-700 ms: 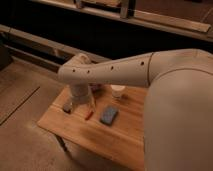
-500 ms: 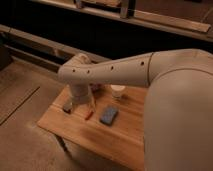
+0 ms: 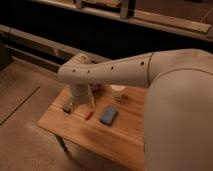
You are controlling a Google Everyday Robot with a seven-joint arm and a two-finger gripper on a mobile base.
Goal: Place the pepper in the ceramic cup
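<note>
The pepper [image 3: 89, 114] is a slim red-orange chili lying on the wooden table [image 3: 100, 137], near its left side. The ceramic cup [image 3: 117, 91] is small and white and stands upright at the back of the table, to the right of the pepper. My gripper [image 3: 78, 105] hangs down from the white arm [image 3: 115, 72] over the table's left part, just left of and slightly above the pepper. The arm hides part of the table's back edge.
A dark grey-blue flat block [image 3: 109, 115] lies right of the pepper. A dark, reddish object [image 3: 96, 88] peeks out behind the arm, left of the cup. The table's left edge [image 3: 47, 120] is near the gripper. Concrete floor surrounds the table.
</note>
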